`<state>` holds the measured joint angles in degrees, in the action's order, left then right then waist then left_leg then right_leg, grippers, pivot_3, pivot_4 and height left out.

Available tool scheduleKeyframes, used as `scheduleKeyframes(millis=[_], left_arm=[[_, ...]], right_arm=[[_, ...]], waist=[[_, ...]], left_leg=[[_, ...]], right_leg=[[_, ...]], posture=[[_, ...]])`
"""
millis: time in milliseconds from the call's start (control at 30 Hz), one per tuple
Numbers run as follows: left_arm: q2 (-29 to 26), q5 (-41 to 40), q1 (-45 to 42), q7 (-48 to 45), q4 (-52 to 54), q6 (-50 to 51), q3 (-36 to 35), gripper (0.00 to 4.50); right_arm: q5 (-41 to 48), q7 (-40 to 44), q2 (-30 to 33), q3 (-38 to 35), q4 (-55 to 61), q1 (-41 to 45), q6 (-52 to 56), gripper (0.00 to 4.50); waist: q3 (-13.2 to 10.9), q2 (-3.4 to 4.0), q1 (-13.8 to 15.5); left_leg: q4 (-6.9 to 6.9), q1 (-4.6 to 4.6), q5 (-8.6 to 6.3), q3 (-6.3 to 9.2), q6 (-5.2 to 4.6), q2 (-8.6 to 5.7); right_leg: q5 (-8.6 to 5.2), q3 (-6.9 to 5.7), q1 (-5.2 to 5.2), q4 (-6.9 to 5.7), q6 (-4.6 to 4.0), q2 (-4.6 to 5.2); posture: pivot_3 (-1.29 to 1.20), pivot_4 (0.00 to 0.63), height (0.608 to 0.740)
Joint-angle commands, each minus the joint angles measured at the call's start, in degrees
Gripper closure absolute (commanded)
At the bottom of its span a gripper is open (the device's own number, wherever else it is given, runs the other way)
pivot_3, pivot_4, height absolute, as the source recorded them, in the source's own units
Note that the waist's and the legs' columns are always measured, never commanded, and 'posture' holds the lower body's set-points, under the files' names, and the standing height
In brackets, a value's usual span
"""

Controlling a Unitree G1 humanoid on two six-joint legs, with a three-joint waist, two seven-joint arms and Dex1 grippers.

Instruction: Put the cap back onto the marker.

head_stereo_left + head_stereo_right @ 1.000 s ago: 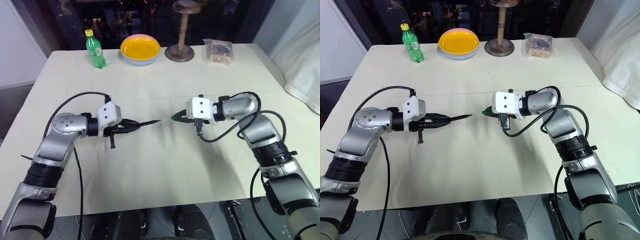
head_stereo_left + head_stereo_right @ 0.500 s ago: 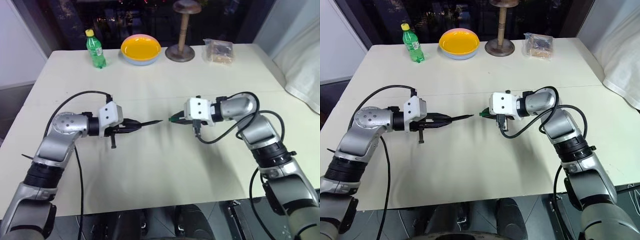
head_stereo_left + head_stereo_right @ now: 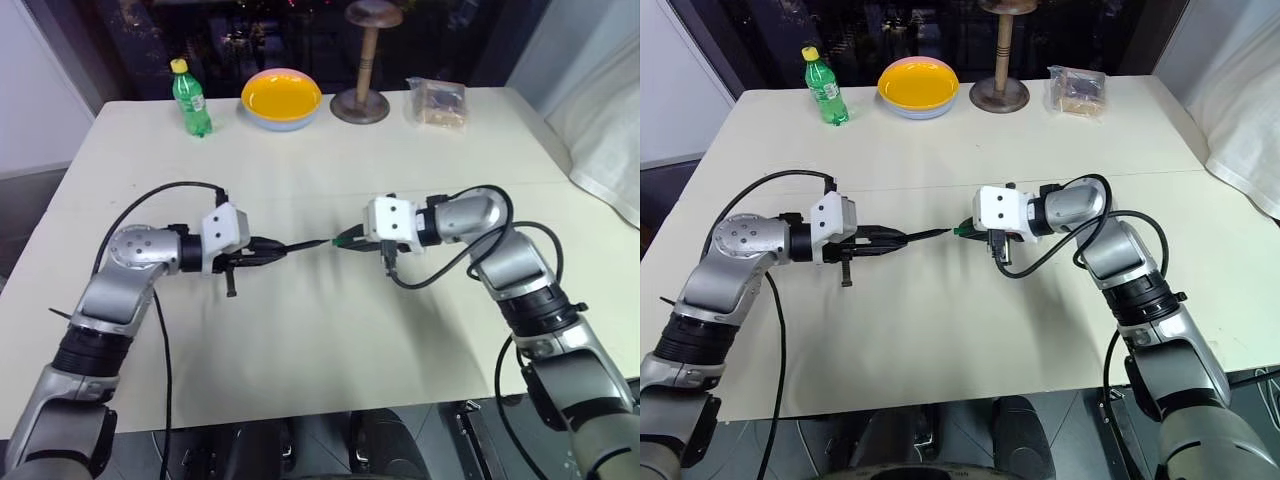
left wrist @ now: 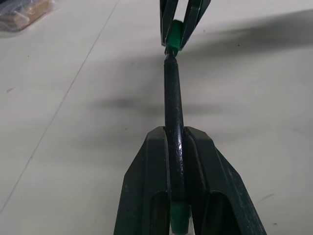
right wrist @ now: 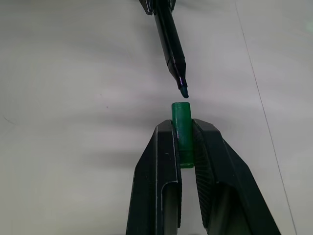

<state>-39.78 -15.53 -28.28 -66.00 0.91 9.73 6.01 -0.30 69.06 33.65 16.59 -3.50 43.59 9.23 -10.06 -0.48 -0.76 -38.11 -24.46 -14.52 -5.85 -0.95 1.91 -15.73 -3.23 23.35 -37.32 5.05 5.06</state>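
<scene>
Between our two sets of jaws, above the pale worktop (image 3: pixel 320 340), the thin dark marker (image 4: pixel 173 105) clamped in our left jaws (image 4: pixel 177 147) points at the tiny green cylindrical cap (image 5: pixel 182 128) pinched in our right jaws (image 5: pixel 183 139). We can tell that tip and cap do not touch yet; the marker's rear is visible. Far beyond, the yellow bowl's (image 3: pixel 281 98) contents are unclear.

Lab-like test room: bare white table (image 3: pixel 300 340), staged props — soda bottle (image 3: pixel 189 98), yellow bowl (image 3: pixel 281 98), wooden stand (image 3: pixel 362 70).
</scene>
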Motion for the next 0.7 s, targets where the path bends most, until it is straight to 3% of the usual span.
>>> scheduleKeyframes(millis=[33,700], left_arm=[[0.01,-0.21,-0.5,0.18,1.83,0.0,-0.42,4.5],[0.56,0.04,-1.31,0.01,1.17,-0.29,-0.1,4.5]], right_arm=[[1.08,-0.02,-0.2,-0.55,2.7,1.82,-0.16,4.46],[2.19,0.47,-0.12,-0.28,6.0,1.67,2.35,4.46]], waist=[[0.0,0.0,0.01],[0.0,0.0,0.02]], left_leg=[[0.0,0.0,0.0,0.0,0.0,0.0],[-0.01,0.0,0.0,0.0,0.0,0.0]], right_leg=[[0.0,0.0,0.0,0.0,0.0,0.0],[0.0,0.0,0.0,0.0,0.0,0.0]], posture=[[0.0,0.15,0.74],[0.0,0.15,0.74]])
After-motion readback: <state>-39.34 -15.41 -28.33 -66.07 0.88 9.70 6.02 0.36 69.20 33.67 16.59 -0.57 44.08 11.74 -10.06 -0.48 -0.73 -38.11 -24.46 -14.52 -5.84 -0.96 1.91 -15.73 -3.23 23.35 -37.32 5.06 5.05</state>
